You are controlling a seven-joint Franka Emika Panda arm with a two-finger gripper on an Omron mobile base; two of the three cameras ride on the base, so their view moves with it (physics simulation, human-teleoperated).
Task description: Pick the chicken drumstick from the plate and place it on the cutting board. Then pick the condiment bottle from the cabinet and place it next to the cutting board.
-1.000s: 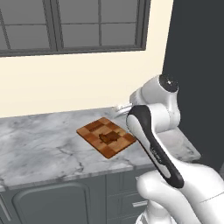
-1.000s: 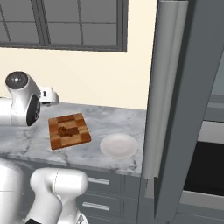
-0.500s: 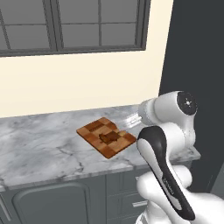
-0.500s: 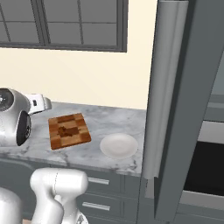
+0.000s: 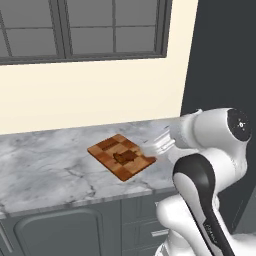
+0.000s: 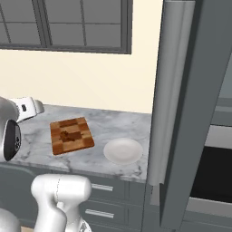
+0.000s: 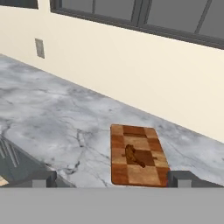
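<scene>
arm swung right, thin reddish-brown chicken drumstick [image 7: 134, 156]

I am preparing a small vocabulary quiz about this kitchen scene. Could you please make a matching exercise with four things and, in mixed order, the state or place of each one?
Things:
1. small reddish-brown chicken drumstick
2. plain white round plate
3. checkered wooden cutting board
4. robot's hand

States or places:
A. bare, on the counter beside the tall dark cabinet
B. open, holding nothing, above the counter
C. lying on the board
D. flat on the grey marble counter, below the window

Pairs: 1-C, 2-A, 3-D, 4-B
</scene>
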